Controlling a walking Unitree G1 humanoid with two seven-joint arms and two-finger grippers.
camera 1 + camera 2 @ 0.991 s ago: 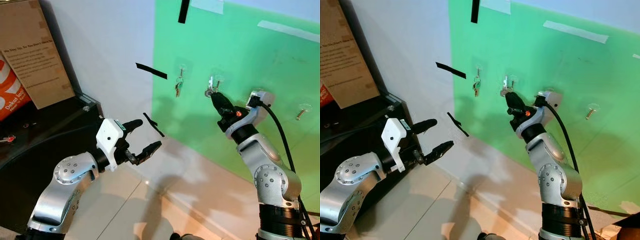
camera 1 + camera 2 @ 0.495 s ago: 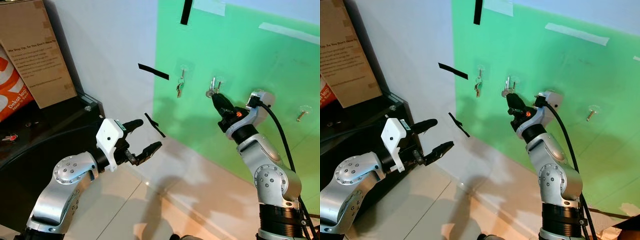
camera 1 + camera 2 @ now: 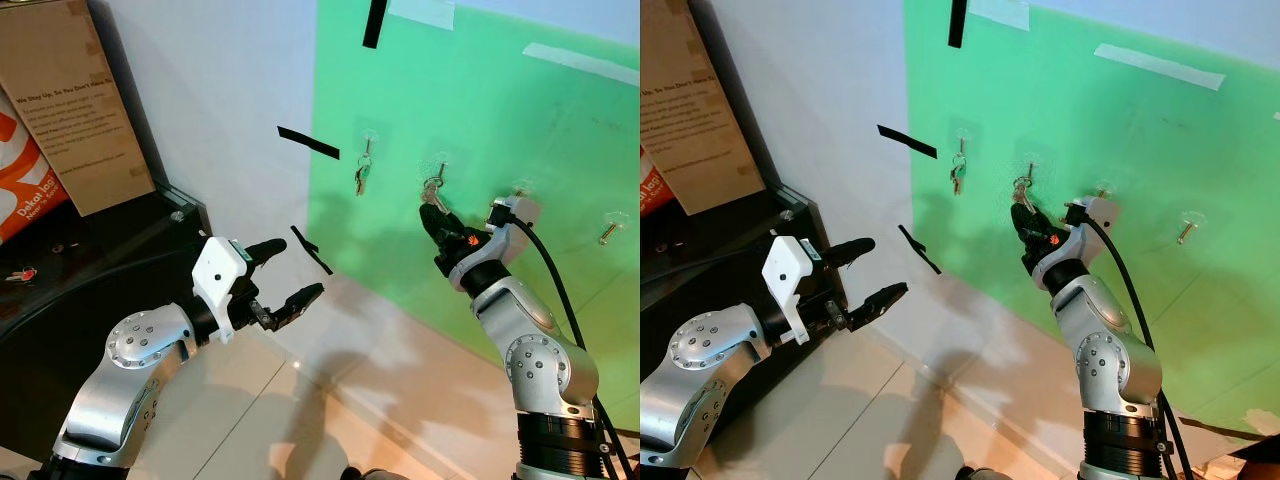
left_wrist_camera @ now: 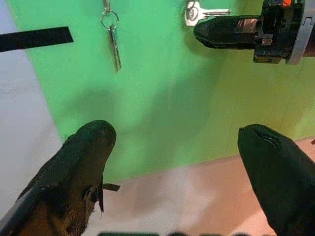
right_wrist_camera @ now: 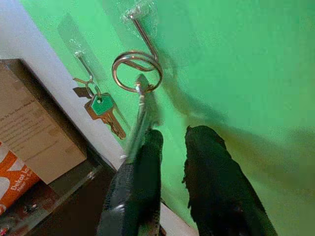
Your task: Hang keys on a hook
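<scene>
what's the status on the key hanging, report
Right claw open just below key, its ring on the hook. Left claw open, idle, away from wall. Nothing in the way.

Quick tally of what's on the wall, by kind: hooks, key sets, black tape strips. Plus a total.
hooks: 4
key sets: 2
black tape strips: 3
Total: 9

Right gripper (image 3: 432, 213) slightly lowered, fingers nearly closed, left gripper (image 3: 290, 272) spread, forward
</scene>
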